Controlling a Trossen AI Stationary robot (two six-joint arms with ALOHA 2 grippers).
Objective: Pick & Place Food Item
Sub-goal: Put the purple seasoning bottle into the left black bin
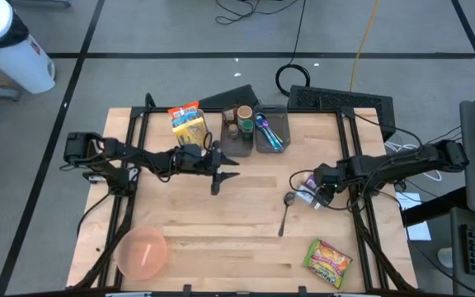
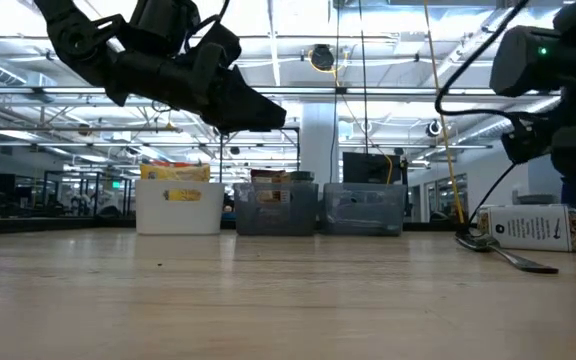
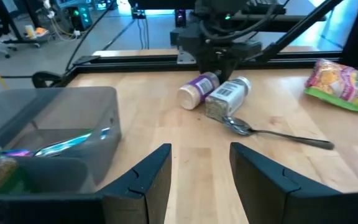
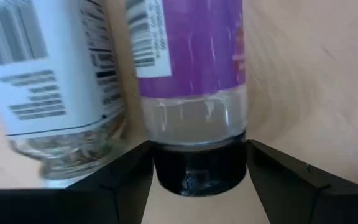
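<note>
A: What sits along the near edge of the counter [image 1: 221, 247]?

B: A round pink bowl [image 1: 143, 252] at the near left corner and a crinkly snack bag [image 1: 328, 261] near right. Bare pale wood lies open between them and up through the middle.

A: And further in?

B: On the right, a metal spoon [image 1: 285, 213] lies with its bowl touching the white-label one of two jars on their sides. The purple-label jar [image 4: 194, 74] has clear walls and a dark cap; the white-label jar [image 4: 48, 81] lies just beside it. The right gripper [image 1: 318, 190] straddles the purple one's cap end, fingers apart on either side, whether touching I cannot tell.

A: The left arm?

B: The left gripper [image 1: 219, 167] hangs above the counter's middle, fingers apart, empty.

A: The far edge?

B: Three boxy bins: a white bin [image 2: 178, 208] with a yellow packet, then two translucent grey bins [image 2: 318, 210], smooth-walled, side by side.
</note>
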